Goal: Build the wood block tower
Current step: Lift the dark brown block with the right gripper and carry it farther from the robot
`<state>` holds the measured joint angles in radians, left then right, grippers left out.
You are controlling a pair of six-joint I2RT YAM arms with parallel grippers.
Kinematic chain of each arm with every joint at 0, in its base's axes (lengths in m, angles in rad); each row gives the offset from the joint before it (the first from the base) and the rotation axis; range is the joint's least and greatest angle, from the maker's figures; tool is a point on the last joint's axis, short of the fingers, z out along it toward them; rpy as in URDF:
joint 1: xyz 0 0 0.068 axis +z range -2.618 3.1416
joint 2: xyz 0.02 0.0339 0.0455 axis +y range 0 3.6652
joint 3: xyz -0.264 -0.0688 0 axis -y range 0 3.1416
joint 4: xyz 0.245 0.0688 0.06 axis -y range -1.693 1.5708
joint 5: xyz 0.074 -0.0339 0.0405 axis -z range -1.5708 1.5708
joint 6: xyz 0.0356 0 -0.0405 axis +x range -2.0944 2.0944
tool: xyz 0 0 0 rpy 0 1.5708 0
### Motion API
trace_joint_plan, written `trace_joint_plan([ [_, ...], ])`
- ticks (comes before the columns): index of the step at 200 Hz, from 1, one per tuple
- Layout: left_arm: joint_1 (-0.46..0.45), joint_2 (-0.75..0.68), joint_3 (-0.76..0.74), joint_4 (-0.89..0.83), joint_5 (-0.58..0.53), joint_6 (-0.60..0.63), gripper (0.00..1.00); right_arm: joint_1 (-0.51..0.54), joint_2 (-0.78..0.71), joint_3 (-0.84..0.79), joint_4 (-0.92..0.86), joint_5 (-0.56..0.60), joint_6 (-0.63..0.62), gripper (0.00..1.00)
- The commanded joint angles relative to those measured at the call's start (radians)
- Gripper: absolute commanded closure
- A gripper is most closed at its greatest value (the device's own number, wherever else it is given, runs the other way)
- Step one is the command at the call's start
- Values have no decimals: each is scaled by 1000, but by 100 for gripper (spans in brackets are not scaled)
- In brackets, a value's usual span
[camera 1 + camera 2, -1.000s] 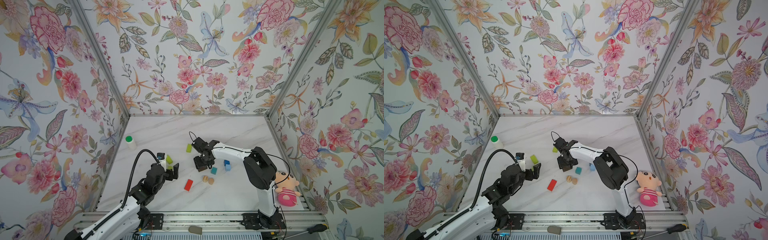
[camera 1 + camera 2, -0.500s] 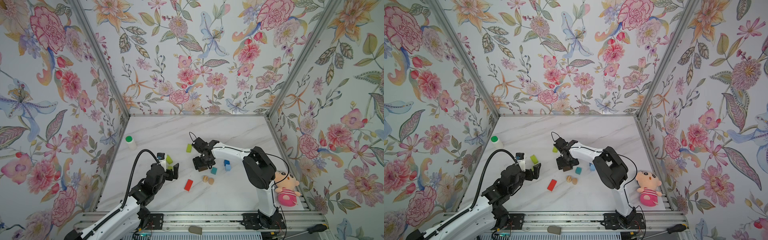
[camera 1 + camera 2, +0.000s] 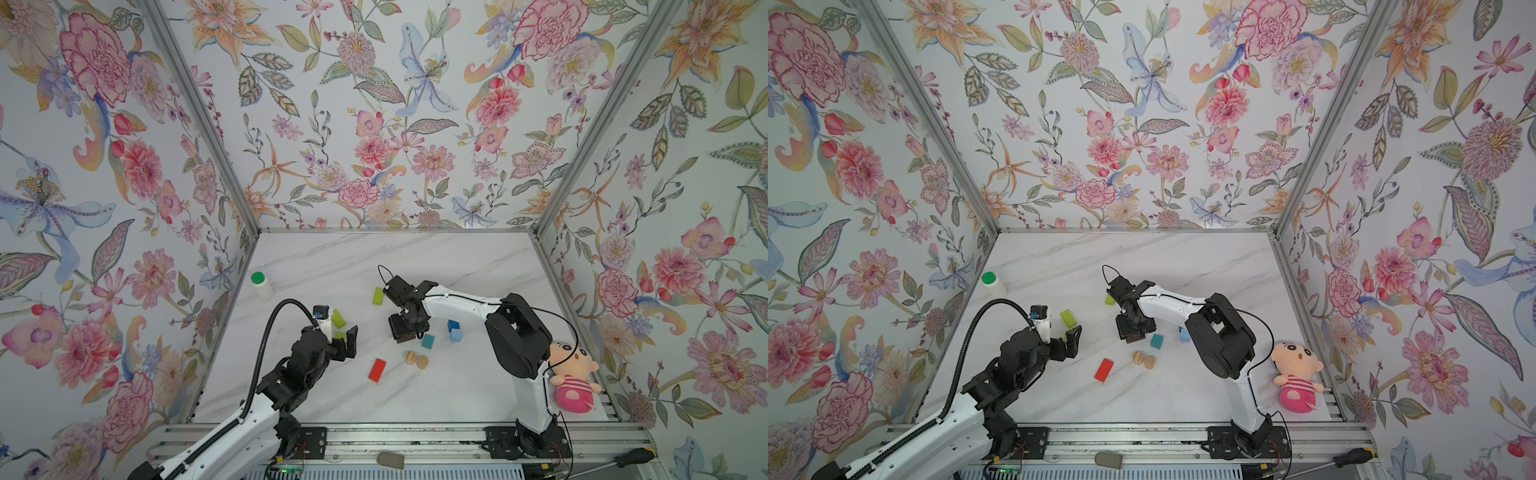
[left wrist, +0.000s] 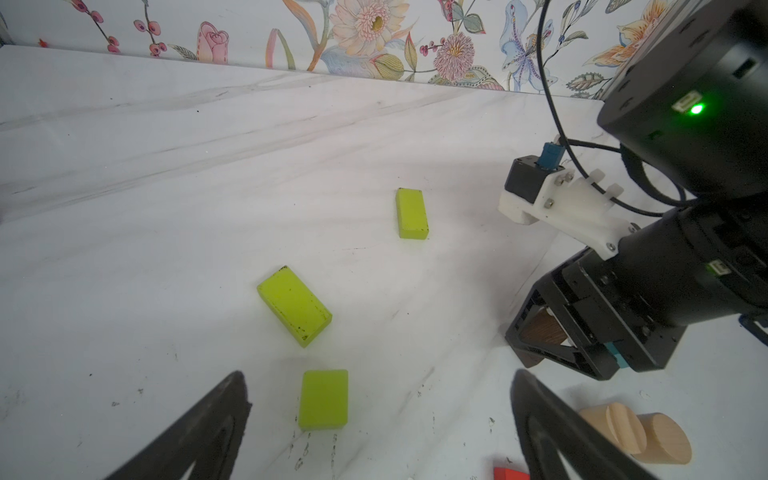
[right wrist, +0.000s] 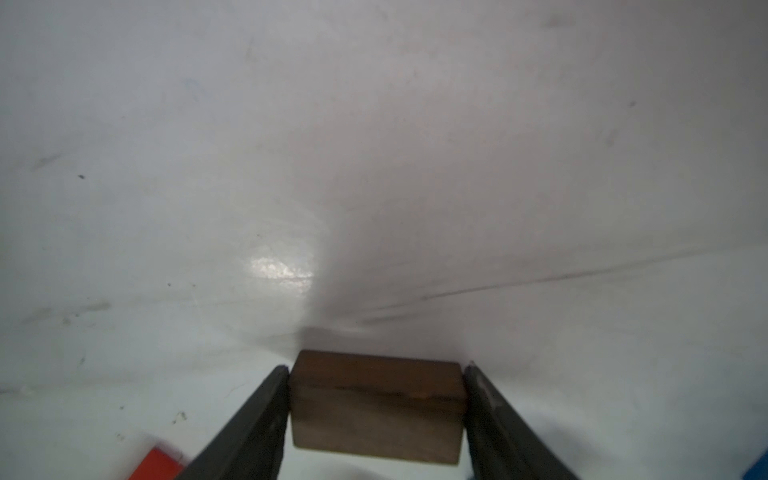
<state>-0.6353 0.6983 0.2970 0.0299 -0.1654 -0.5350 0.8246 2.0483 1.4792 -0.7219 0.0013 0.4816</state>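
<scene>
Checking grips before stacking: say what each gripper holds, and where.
Right gripper holds the brown block, a finger on each of two opposite faces. Left gripper is open and holds nothing.

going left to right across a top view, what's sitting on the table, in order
white bottle → pair of yellow-green blocks at the left claw → red block → dark brown block in the right claw → teal block → blue blocks → plush doll

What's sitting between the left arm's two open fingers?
A yellow-green block, lying flat on the table, touching neither of the fingers; the left wrist view shows it.
</scene>
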Motion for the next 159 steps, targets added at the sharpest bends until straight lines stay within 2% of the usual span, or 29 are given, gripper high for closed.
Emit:
trace_joint_plan([
  [1,-11,0,-2,8,-23,15,1,-30,17,31,-31,29,25,36],
  [77,-9,55,35,31,-36,34,1,-171,112,182,-30,6,49,36],
  [94,-9,80,53,38,-40,41,1,-237,144,212,-29,-30,54,36],
  [132,-8,133,92,48,-39,57,1,-270,150,243,-30,-67,35,20],
  [159,-8,165,109,59,-36,63,1,-278,148,238,-30,-107,32,16],
])
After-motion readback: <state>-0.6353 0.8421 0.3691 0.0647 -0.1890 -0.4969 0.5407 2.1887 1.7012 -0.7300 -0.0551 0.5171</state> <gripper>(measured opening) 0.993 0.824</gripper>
